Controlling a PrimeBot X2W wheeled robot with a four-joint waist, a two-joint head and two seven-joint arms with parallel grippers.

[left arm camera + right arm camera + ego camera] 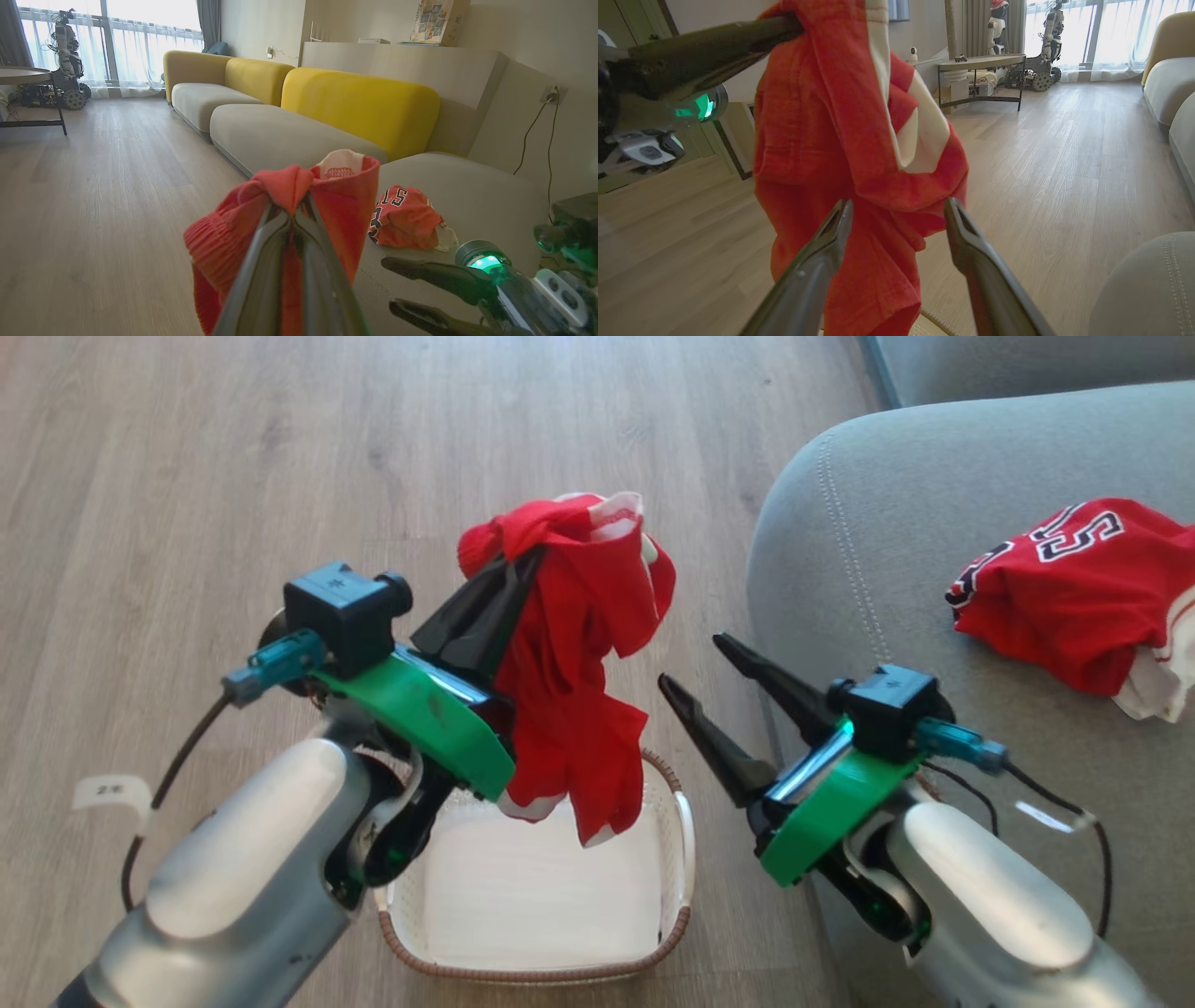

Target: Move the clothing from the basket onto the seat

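As the left gripper stands raised, its two dark fingers are pressed tight on a bunch of the red garment. White trim shows at the top, and the cloth hangs down over the far end of the basket, which sits on the wood floor near the robot. Over on the right, the right gripper has its fingers spread wide and holds nothing, tips pointing at the dangling cloth, close beside it. Further right, the numbered jersey lies crumpled on the grey-green seat. Far off are yellow sofa backs, a bright curtained window, a table and another robot beside it.
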